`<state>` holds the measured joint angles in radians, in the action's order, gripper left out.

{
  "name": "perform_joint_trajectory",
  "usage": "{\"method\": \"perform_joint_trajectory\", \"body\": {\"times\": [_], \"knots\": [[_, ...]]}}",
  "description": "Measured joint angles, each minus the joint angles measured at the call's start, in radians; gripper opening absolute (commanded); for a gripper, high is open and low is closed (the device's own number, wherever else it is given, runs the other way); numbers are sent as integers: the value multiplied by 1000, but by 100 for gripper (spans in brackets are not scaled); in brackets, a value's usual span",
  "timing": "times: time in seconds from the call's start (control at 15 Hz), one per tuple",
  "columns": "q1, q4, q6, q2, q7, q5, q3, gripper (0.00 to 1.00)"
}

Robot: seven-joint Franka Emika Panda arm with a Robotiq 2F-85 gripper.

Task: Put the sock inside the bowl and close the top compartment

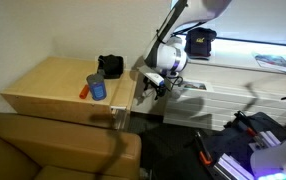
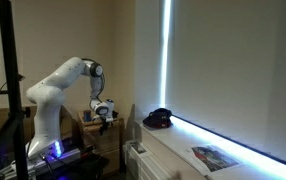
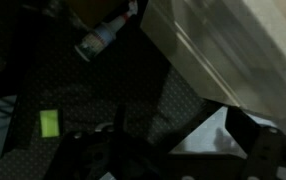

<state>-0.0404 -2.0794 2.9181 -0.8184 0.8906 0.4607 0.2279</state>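
The tan wooden cabinet's top panel (image 1: pixel 51 82) lies flat. The black dish (image 1: pixel 110 68) stands at its far edge with a dark heap in it. I cannot tell the sock apart from the dish. My gripper (image 1: pixel 148 88) hangs just off the cabinet's right edge, at about panel height, and also shows in an exterior view (image 2: pixel 105 112). In the dark wrist view the gripper's (image 3: pixel 173 150) fingers stand wide apart with nothing between them, and a tan cabinet surface (image 3: pixel 233 60) runs along the upper right.
A blue can (image 1: pixel 97 87) and a small orange object (image 1: pixel 84 92) stand on the panel. A black cap (image 1: pixel 200 40) sits on the windowsill above the white slatted unit (image 1: pixel 223 85). A brown couch (image 1: pixel 53 145) fills the foreground. A bottle (image 3: pixel 103 40) lies on the floor.
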Motion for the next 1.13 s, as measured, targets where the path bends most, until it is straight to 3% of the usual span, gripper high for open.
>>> {"method": "perform_joint_trajectory", "body": {"times": [0.13, 0.33, 0.47, 0.6, 0.87, 1.13], "knots": [[-109, 7, 62, -23, -136, 61, 116, 100], [-305, 12, 117, -81, -327, 63, 303, 100], [-406, 12, 108, -120, -458, 48, 379, 100], [-399, 12, 87, -124, -527, 41, 335, 100], [-359, 15, 86, -123, -535, 48, 299, 100], [-251, 60, 61, -137, -504, 60, 194, 100]]}}
